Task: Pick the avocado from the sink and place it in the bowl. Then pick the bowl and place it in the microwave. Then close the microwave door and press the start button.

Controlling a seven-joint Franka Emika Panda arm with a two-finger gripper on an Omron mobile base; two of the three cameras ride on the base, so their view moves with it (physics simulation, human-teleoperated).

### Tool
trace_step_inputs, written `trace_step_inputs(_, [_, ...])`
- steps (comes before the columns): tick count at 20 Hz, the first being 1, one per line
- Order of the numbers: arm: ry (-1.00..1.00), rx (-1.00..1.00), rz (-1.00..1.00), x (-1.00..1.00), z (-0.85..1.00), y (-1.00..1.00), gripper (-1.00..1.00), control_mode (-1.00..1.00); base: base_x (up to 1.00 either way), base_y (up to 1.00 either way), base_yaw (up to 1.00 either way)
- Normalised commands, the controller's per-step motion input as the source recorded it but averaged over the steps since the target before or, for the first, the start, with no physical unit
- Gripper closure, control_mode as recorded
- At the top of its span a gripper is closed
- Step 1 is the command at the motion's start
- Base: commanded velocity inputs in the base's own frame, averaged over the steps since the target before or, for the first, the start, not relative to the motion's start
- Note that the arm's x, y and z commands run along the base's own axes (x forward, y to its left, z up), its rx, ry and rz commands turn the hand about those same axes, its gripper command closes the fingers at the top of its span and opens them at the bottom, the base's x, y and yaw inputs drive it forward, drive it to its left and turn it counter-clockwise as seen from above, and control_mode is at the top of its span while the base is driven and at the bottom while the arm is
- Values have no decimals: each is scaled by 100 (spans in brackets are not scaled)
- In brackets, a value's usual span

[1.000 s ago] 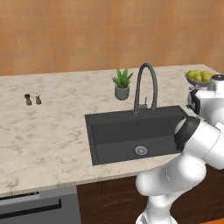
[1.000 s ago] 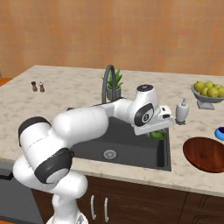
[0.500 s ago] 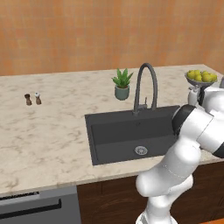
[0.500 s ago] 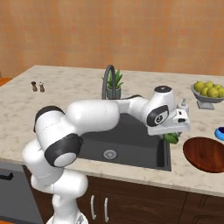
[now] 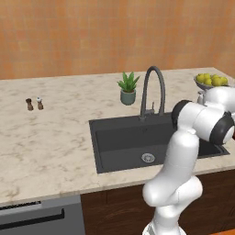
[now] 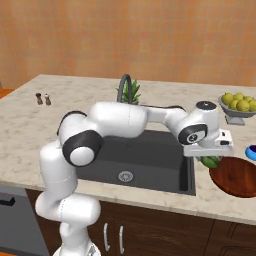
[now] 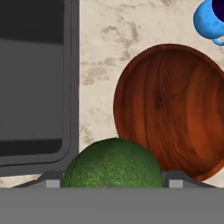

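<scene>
My gripper (image 6: pixel 210 159) is shut on the green avocado (image 7: pixel 113 164), which hangs under the hand (image 6: pixel 210 162) above the counter strip between the sink's right rim and the bowl. The reddish-brown bowl (image 6: pixel 237 176) sits on the counter at the right; in the hand view the bowl (image 7: pixel 173 109) lies just ahead and to the right of the fruit, with nothing in it. The dark grey sink (image 5: pixel 133 142) with its arched faucet (image 5: pixel 153 89) lies left of the hand, and the sink's corner (image 7: pixel 39 87) shows at the left of the hand view. The microwave is out of view.
A small blue cup (image 7: pixel 210 19) stands past the bowl; the same cup (image 6: pixel 251 152) shows at the right edge. A grey pedestal bowl of lemons (image 6: pixel 237 106) is at the back right. A potted plant (image 5: pixel 128 87) and two shakers (image 5: pixel 34 103) stand on the counter.
The arm has swung right, carrying the avocado out from over the sink to the counter strip beside the bowl's left rim.
</scene>
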Motion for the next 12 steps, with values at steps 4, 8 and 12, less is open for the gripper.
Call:
trace_step_inputs(4, [0,3,-1,8,-10,-38,100,-100,0,0,0])
trace_step_inputs(8, [0,2,0,19,-18,-21,100,-100,0,0,0])
trace_step_inputs(12, [0,0,0,20,-25,0,100,-100,0,0,0])
